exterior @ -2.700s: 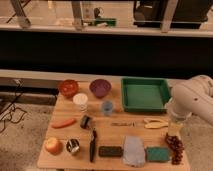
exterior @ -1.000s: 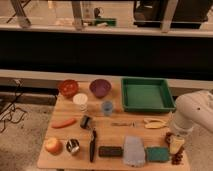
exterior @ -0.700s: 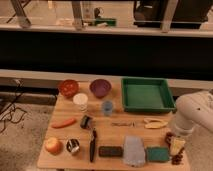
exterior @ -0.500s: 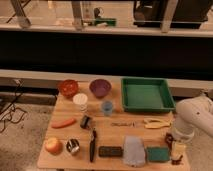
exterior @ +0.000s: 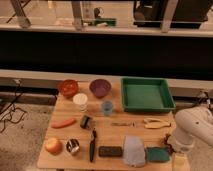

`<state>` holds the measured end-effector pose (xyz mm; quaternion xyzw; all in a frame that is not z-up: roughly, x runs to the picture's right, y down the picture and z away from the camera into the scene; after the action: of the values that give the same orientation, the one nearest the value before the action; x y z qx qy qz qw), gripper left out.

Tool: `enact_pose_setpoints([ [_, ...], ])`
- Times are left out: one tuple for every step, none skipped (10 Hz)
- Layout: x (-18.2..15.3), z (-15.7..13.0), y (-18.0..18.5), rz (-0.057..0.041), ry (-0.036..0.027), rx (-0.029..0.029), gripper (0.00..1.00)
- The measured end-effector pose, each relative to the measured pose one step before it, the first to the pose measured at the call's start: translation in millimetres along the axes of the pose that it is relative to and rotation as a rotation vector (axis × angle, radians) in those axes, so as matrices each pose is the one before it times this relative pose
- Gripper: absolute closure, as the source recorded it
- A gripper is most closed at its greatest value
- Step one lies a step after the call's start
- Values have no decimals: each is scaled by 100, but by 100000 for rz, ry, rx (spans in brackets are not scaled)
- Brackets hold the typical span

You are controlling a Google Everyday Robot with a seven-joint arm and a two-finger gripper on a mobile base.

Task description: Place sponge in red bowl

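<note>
Sponge (exterior: 158,154) lies flat, end effector (exterior: 171,148) just right of it

On my feed a light wooden table (exterior: 116,136) stands on a grey speckled floor (exterior: 25,147), with black cables (exterior: 10,114) looping at its left. Behind it a pale ledge (exterior: 45,77) runs under a wide dark panel (exterior: 100,52), and above that metal posts (exterior: 77,12) frame glass. The light is dim and warm. My gripper (exterior: 169,146) sits low at the table's front right corner
</note>
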<state>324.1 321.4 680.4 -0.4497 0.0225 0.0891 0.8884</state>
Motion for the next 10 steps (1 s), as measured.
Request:
enact_pose_setpoints([
  [-1071,548,686,-2846,-1449,-1949,20],
  [-884,395,422,-2573,-1038,-1455,20],
  [-672,392,384,-2029,-806,-1271,20],
  [-751,473,453,-2255,-738,-1454,20],
  [-850,716,519,-2793,-501,-1982,20],
  [-649,560,291,-2196,-151,-1441,20],
  [-402,385,47,-1497,-77,-970,20],
  [-229,224,26,-923,-115,-544,20],
  [-662,175,-97,-2027,42,-531,20],
  [-503,-85,-103,-1370,-50,30,20],
])
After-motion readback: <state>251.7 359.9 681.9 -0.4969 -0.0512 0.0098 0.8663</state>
